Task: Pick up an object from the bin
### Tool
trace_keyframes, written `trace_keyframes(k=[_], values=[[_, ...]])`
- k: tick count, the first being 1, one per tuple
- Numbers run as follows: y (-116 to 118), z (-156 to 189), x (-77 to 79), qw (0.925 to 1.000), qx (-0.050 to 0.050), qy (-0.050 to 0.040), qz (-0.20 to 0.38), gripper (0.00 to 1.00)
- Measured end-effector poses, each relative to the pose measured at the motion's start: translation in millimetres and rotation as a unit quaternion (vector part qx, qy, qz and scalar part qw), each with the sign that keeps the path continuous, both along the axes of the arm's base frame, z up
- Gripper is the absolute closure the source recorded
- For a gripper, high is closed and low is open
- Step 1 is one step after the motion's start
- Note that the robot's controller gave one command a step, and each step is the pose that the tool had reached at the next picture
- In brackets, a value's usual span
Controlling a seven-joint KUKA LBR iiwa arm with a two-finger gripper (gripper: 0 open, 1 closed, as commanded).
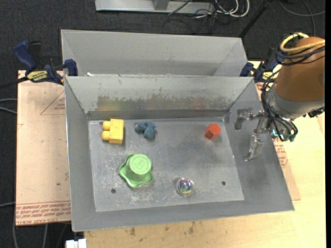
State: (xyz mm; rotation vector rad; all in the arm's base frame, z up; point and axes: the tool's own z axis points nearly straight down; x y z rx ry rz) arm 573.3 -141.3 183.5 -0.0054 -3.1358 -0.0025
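Observation:
My gripper [247, 138] hangs over the bin's right sloping wall, its two metal fingers spread apart with nothing between them. One finger [240, 119] sits higher, the other [254, 148] lower. The nearest loose thing is a small red block [212, 132] on the bin floor, to the left of the gripper and apart from it. A shiny, iridescent ball [184, 186] lies near the front edge of the floor, below and left of the gripper.
Further left lie a green upturned cup [137, 170], a blue-grey lumpy piece [147, 129] and a yellow building brick [113, 130]. The arm with its orange cover stands over the bin's right rim.

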Motion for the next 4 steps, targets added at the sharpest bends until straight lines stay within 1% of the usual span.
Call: trace_keyframes(k=[1,2,3,4], values=[[43.8,-93.8,77.0,1.0000,0.001,-0.0046,0.002,0.00],[0.1,-74.5,57.7,0.9999,-0.002,-0.0042,0.016,0.00],[3.4,-75.3,58.4,0.9998,-0.001,-0.0043,0.019,1.00],[3.7,-75.3,58.5,0.9998,-0.001,-0.0043,0.019,0.00]])
